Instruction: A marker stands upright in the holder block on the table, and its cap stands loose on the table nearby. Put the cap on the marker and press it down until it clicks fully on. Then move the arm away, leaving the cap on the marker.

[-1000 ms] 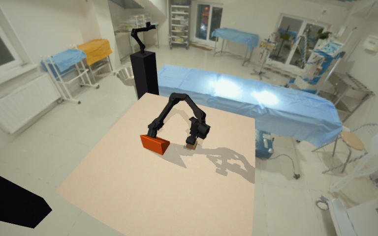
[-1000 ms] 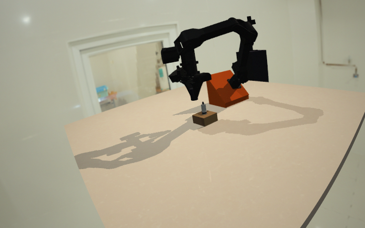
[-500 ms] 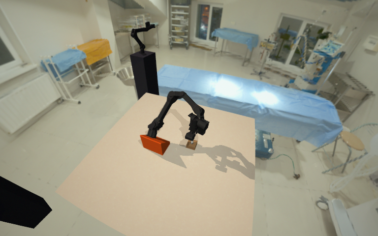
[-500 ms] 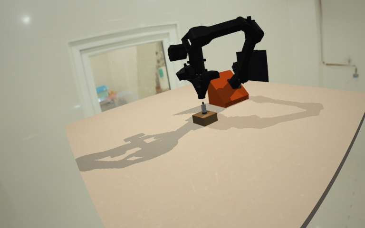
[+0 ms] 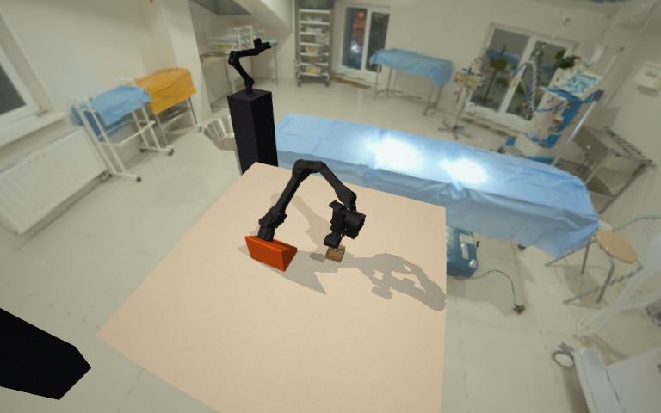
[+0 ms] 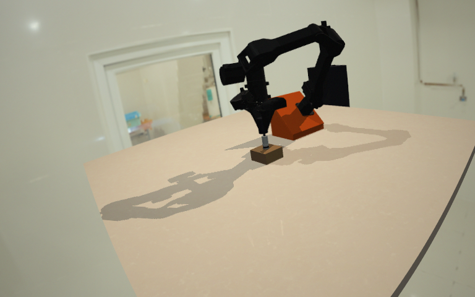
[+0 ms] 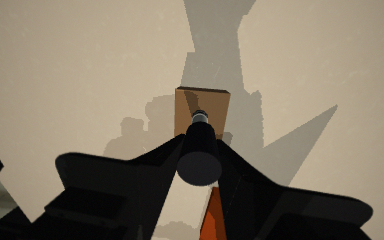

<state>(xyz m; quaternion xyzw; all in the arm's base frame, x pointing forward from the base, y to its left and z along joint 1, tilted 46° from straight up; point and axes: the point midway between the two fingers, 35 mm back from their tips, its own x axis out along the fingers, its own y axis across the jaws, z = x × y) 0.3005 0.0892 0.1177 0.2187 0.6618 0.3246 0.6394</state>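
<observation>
The brown holder block (image 5: pixel 334 258) (image 6: pixel 260 156) (image 7: pixel 185 117) stands on the table. The grey marker (image 6: pixel 265 141) (image 7: pixel 200 119) stands upright in it, with a dark ring at its base. My gripper (image 5: pixel 333 244) (image 6: pixel 263 132) (image 7: pixel 200 140) is shut on the black cap (image 7: pixel 199 160), which shows between the fingers in the wrist view. The fingertips are just above the marker's tip in the exterior view, and the cap lies over the marker's upper end in the wrist view. The cap cannot be told apart from the dark fingers in the top and exterior views. Whether cap and marker touch is unclear.
An orange wedge-shaped block (image 5: pixel 268 254) (image 6: pixel 287 120) (image 7: pixel 213 220) stands at the arm's base, behind the holder as seen in the exterior view. The arm's shadow falls across the table (image 5: pixel 273 330) (image 6: pixel 280 227). A black pedestal (image 5: pixel 253 129) stands beyond the table edge.
</observation>
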